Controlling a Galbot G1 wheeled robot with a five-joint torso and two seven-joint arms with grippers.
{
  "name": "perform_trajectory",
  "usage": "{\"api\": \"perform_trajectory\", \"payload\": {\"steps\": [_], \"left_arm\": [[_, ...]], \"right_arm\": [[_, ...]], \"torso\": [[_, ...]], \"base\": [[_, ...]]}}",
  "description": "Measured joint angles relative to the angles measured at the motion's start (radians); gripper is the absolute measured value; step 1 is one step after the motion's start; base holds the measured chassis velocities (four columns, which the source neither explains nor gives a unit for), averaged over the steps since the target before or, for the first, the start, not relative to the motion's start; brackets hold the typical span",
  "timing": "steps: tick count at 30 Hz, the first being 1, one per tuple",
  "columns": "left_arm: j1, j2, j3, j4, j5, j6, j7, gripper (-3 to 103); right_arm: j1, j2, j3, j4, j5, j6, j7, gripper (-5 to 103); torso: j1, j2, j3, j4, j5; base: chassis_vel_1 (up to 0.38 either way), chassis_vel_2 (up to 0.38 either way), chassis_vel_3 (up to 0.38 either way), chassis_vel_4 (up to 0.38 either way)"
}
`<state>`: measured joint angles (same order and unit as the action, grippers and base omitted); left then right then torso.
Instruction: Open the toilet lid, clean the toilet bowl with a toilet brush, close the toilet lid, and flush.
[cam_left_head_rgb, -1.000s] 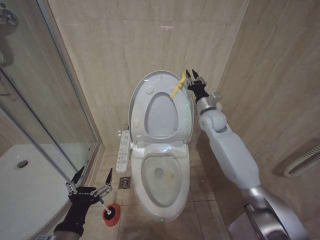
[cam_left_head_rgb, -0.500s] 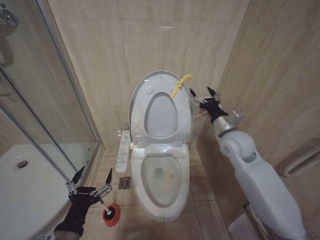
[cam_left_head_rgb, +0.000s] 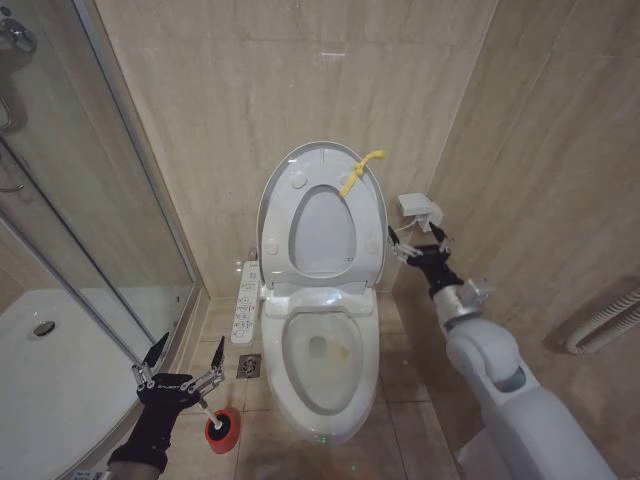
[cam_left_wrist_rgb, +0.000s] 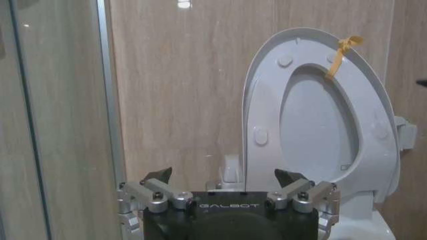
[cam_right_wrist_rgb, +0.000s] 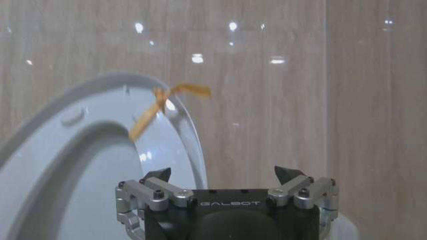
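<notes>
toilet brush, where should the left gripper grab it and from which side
Probably the thin white handle of the toilet brush, coming down from above. It sticks up out of the round red holder on the floor left of the toilet bowl, so only the stick is free to pinch. The left gripper hangs open just above it already; the right gripper is beside the raised toilet lid.

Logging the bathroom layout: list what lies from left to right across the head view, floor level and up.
Shower tray → left tool → toilet brush → toilet bowl with the toilet lid raised behind it → right tool.
</notes>
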<state>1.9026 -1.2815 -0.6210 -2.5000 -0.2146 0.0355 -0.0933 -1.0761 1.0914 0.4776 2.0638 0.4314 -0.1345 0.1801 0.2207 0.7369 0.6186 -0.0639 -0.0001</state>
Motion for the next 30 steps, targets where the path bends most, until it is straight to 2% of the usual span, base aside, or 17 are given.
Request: {"api": "perform_trajectory", "payload": {"steps": [3,5,8,13,20,30], "left_arm": [[0.0,0.0,0.0,0.0,0.0,0.0,0.0,100],[0.0,0.0,0.0,0.0,0.0,0.0,0.0,100],[0.0,0.0,0.0,0.0,0.0,0.0,0.0,100],[0.0,0.0,0.0,0.0,0.0,0.0,0.0,100],[0.0,0.0,0.0,0.0,0.0,0.0,0.0,100],[0.0,0.0,0.0,0.0,0.0,0.0,0.0,100]], "right_arm": [[-0.058,0.026,0.017,0.004,-0.036,0.02,-0.007,100],[-0.116,0.055,0.039,0.005,-0.102,0.081,-0.009,100],[-0.163,0.08,0.061,0.009,-0.14,0.116,-0.009,100],[-0.26,0.103,0.108,0.055,-0.173,0.119,-0.011,100],[-0.395,0.136,0.132,0.192,-0.18,0.066,-0.044,100],[-0.501,0.182,0.146,0.355,-0.177,-0.014,-0.067,100]], "torso": [[0.0,0.0,0.0,-0.0001,0.0001],[0.0,0.0,0.0,-0.0004,0.0],[0.0,0.0,0.0,0.0,0.0],[0.0,0.0,0.0,-0.0002,0.0],[0.0,0.0,0.0,0.0001,0.0],[0.0,0.0,0.0,0.0,-0.0001]], "base": [[0.0,0.0,0.0,0.0],[0.0,0.0,0.0,0.0],[0.0,0.0,0.0,0.0],[0.0,0.0,0.0,0.0],[0.0,0.0,0.0,0.0],[0.0,0.0,0.0,0.0]]}}
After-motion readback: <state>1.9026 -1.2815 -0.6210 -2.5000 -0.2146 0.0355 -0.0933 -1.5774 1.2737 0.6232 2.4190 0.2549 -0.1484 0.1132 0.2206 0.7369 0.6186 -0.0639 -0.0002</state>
